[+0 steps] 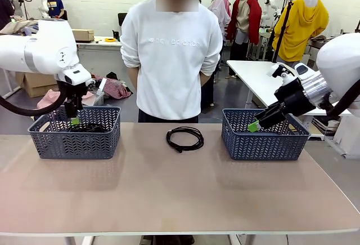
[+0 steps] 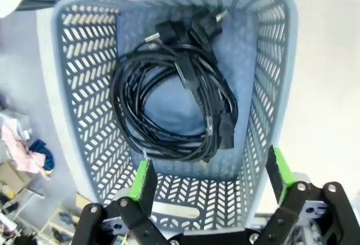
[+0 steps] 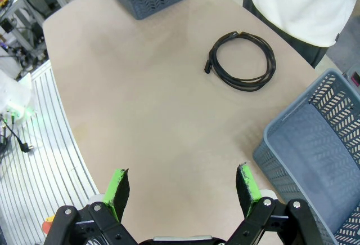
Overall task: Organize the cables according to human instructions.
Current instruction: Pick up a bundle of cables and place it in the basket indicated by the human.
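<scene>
Cables lie in two places on the pale worktop (image 1: 180, 194): one black cable (image 3: 244, 85), wound into a flat round coil with a plug end at its side, rests alone near the far edge, between two blue-grey lattice baskets and just in front of a person (image 1: 171, 59) in a white sweatshirt. The person stands at the far side with arms tucked behind the back. More coiled cables (image 2: 125, 112) sit bundled on the floor of the left basket (image 1: 79, 143), their loops overlapping and several black plug ends pointing toward one end wall; how many cords make up the bundle cannot be told.

Above that basket the left arm's fingers (image 2: 140, 180) point straight down, green pads spread wide apart with nothing between them, hanging over the end of the basket away from the plugs and clear of the cords. On the other side, the right arm's fingers (image 3: 118, 191) are likewise spread wide and hold nothing. They slant down from the right on the near side of the right basket (image 1: 264, 143), well above its rim, and are aimed toward the middle of the worktop, where the lone coil lies well apart from them. Both baskets stand upright near the far edge, one at each side of the coil.
</scene>
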`<state>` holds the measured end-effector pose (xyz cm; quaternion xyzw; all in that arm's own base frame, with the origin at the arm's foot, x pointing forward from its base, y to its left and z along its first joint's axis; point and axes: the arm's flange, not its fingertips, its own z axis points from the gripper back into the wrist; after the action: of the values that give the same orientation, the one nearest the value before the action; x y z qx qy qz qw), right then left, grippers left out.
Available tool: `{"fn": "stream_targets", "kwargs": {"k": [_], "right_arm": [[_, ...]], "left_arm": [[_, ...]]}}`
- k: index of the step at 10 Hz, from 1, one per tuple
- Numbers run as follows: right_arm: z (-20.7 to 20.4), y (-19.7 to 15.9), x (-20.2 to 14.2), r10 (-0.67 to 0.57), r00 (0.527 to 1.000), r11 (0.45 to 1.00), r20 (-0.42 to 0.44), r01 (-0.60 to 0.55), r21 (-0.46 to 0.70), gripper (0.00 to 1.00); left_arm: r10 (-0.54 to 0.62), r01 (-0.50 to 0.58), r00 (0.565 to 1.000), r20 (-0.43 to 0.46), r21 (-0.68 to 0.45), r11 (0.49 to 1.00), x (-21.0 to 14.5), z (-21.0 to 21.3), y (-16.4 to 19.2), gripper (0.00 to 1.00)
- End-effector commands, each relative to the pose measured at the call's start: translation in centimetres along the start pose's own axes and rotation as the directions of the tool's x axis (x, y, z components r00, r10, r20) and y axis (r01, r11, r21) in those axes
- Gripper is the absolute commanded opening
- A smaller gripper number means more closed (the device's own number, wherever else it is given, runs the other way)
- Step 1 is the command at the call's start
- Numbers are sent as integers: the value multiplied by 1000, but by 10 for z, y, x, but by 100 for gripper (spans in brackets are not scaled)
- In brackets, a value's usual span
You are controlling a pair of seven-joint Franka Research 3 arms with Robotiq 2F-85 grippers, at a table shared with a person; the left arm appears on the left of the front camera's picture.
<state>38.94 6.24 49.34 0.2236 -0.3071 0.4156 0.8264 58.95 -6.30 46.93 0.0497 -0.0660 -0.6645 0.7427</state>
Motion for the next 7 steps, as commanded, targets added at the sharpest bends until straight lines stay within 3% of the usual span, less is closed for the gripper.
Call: {"fn": "stream_targets", "kwargs": {"k": [1,4,7], "right_arm": [[-2,-3,1,19,999,1000,29,-19,15,100],[-2,-3,1,19,999,1000,29,-19,15,100],[-2,-3,1,19,999,1000,29,-19,15,100]], "left_arm": [[68,-73,991,119,34,997,17,16,-29,100],[72,-85,981,183,62,994,49,38,-74,100],[54,-81,944,325,71,994,88,41,-124,100]]}}
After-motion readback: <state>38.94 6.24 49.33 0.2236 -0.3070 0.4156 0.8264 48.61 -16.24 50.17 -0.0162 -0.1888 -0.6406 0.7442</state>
